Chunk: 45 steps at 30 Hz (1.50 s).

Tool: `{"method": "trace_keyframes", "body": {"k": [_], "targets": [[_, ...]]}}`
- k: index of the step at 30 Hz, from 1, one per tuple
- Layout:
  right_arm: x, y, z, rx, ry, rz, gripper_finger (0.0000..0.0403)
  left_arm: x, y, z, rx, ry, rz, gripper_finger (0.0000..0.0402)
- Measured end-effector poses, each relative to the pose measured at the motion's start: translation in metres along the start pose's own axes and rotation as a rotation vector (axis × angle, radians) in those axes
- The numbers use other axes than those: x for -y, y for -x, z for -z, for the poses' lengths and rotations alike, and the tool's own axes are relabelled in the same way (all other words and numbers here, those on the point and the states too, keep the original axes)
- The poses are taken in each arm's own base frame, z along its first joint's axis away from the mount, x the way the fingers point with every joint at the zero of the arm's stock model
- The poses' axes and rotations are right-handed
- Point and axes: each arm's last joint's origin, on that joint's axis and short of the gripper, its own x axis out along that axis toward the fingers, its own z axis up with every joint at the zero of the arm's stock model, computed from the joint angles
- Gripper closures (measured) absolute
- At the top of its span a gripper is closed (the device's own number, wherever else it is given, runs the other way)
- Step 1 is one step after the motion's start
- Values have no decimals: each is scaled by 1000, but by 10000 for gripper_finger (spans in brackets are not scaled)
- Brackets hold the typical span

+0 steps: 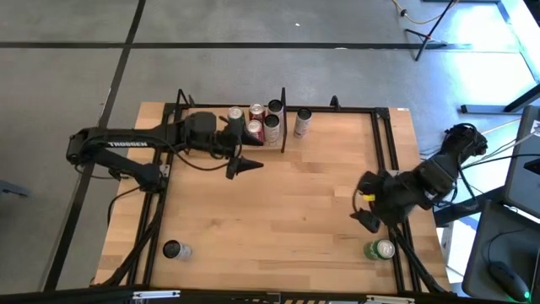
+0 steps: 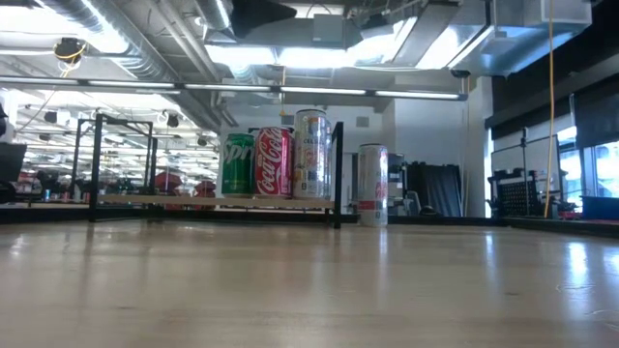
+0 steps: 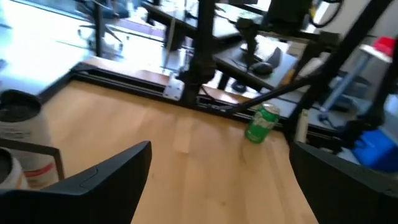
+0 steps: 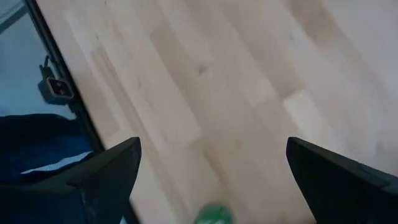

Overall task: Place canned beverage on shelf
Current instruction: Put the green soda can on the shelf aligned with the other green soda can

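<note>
The shelf (image 1: 207, 108) runs along the table's far edge, with a black divider post (image 1: 283, 122). Several cans (image 1: 263, 120) stand upright on it left of the post; in the low view they are green, red and silver (image 2: 274, 162). A white can (image 1: 302, 122) stands right of the post. A green can (image 1: 380, 250) stands near the front right corner and a dark-topped can (image 1: 175, 250) near the front left. My left gripper (image 1: 245, 165) is open and empty, just in front of the shelf cans. My right gripper (image 1: 368, 221) is open and empty, just beyond the green can (image 4: 211, 214).
Black metal rails (image 1: 390, 169) run along the table's right side, and others along its left side. Bare wood (image 1: 295, 203) lies between the two arms. The left wrist view shows the green can (image 3: 262, 122) across the table and desks with equipment beyond the table.
</note>
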Motion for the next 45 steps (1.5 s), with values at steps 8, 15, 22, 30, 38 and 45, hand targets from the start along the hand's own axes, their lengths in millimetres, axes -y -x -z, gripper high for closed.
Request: {"method": "trace_keyframes", "body": {"k": [8,15,22,30,38,45], "targets": [[2,9,40,-166,-170,106,15,20,-2,2,42,-23,-21,28],[-12,9,60,-248,-181,65,15,21,-6,5,23,-23,-20,28],[-27,-9,71,-378,-260,179,15,20,-13,9,7,-5,-20,28],[-42,-35,83,-441,-276,327,15,19,-17,12,-16,2,-24,28],[-40,-75,102,-543,-294,286,15,19,-19,13,-15,3,-24,28],[-25,-109,116,-559,-284,321,15,19,-19,13,-16,3,-23,28]]}}
